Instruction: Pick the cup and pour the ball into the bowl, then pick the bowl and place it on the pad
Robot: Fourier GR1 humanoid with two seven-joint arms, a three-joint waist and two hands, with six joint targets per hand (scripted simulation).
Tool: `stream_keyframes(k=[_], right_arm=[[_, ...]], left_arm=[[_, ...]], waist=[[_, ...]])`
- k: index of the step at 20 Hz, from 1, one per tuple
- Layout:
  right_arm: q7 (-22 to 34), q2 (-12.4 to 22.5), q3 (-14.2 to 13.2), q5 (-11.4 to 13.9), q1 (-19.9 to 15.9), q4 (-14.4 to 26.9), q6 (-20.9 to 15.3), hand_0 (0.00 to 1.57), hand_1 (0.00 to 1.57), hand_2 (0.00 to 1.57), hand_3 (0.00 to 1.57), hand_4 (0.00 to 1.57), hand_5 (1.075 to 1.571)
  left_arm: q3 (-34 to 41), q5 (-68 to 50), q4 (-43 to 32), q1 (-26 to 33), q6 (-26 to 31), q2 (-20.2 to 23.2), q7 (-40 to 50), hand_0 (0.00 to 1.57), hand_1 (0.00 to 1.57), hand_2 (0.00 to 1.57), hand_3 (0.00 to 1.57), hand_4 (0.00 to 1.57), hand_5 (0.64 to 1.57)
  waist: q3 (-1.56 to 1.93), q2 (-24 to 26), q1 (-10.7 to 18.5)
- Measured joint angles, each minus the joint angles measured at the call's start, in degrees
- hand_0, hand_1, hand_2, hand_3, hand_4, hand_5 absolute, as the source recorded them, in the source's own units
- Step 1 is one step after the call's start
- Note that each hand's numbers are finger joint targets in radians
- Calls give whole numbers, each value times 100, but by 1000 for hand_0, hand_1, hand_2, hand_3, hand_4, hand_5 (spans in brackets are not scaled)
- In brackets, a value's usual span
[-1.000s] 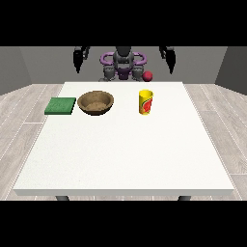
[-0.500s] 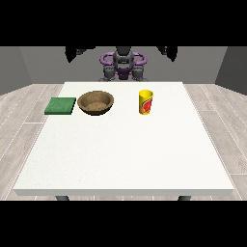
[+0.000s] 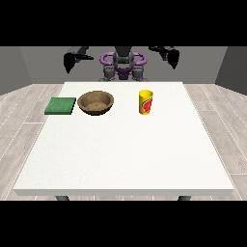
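Observation:
A yellow cup (image 3: 145,102) with a red mark stands upright on the white table (image 3: 125,154), right of centre at the back. No ball shows; the cup's inside is hidden. A brown bowl (image 3: 96,102) sits to the cup's left, and a green pad (image 3: 61,105) lies left of the bowl. Both hands hang in the air behind the table's far edge, well above the objects. The hand at the view's left (image 3: 70,61) and the hand at the view's right (image 3: 172,58) are open and hold nothing.
The robot's torso (image 3: 123,65) stands behind the table's far edge, between the raised arms. Grey floor surrounds the table. The near half of the tabletop is bare white surface.
Both arms have swung outward, so the hands are wider apart than a second ago. A small red spot beside the hand at the view's right no longer shows. Cup, bowl and pad have not moved.

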State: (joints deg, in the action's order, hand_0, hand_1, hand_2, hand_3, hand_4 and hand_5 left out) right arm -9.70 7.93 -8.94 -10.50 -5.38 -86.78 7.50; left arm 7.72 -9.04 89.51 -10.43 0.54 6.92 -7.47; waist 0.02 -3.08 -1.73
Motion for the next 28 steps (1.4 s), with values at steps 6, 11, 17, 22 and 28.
stream_keyframes(k=[6, 11, 17, 22, 28], right_arm=[[-458, 79, -90, 40, -472, 484, 109, 0, 0, 0, 0, 0, 1569], [-668, 125, -120, 57, -922, 677, 125, 0, 0, 0, 0, 0, 1569], [-837, 89, -114, 206, -1460, 1213, -58, 0, 0, 0, 0, 0, 1570], [-791, 279, -222, 72, -1741, 1306, 90, 0, 0, 0, 0, 0, 1570], [-759, 682, -469, -240, -1937, 1385, 514, 0, 0, 0, 0, 0, 1569]], left_arm=[[71, 104, -799, -392, 11, -94, -775, 0, 0, 0, 0, 0, 1384], [317, 188, -1672, -955, -67, 3, -1426, 0, 0, 0, 0, 0, 1373], [195, 442, -2475, -1506, -326, -195, -1909, 0, 0, 0, 0, 0, 1407], [458, 402, -3302, -1809, -364, -87, -2497, 0, 0, 0, 0, 0, 1345], [646, 488, -4059, -2162, -630, 12, -3001, 0, 0, 0, 0, 0, 1326]], waist=[[-2, -543, -55], [-3, -1037, -212], [-3, -1210, -191], [-4, -1414, -345], [-4, -1645, -605]])
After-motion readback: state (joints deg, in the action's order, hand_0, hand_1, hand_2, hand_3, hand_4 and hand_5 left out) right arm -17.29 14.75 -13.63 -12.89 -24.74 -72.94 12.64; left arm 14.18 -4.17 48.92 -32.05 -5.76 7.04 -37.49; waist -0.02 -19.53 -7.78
